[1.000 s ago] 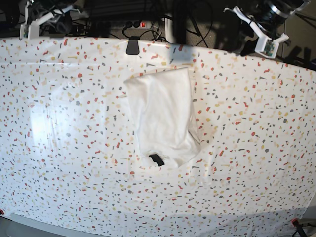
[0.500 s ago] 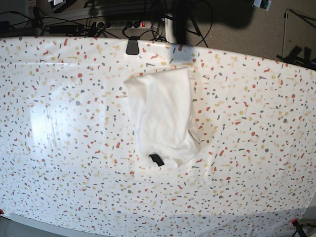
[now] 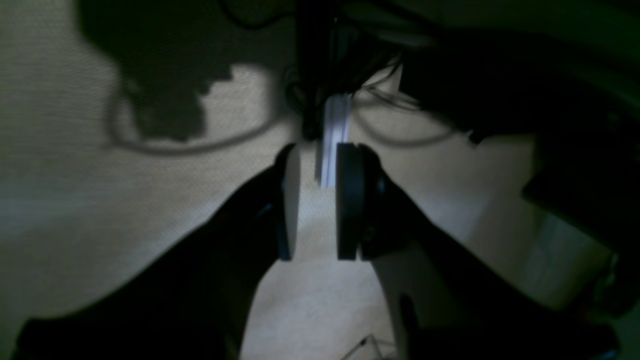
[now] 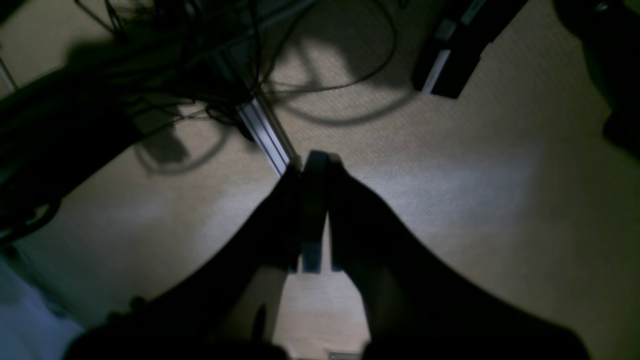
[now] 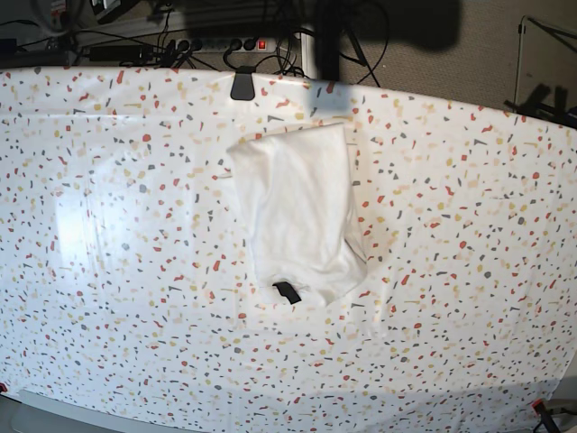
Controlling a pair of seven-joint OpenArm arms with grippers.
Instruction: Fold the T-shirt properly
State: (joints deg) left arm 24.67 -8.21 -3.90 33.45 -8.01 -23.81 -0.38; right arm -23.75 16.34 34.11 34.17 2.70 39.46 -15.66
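Both grippers are parked well away from the cloth, so nothing is being held right now. The left gripper is seen from its wrist camera with a narrow gap between the pads and nothing caught in it, just bare floor and cables behind. The right gripper is pressed fully closed on nothing, also hanging over carpet and a tangle of wires. Neither one is visible in the base view, so which arm is nearer can't really be called; the bundle sits roughly mid-table, slightly toward the far edge, so reach is probably about even.

Out on the table, the T-shirt is found lying white side up on the speckled tablecloth, already folded into a narrowish strip. Its long axis runs from the far edge toward the near edge, tilted a little, with the small black tag at the near end. The near end looks a bit bunched and rounded. Any coming move would likely be a fold across that long axis, so the grippers would need to be brought back over the table first.
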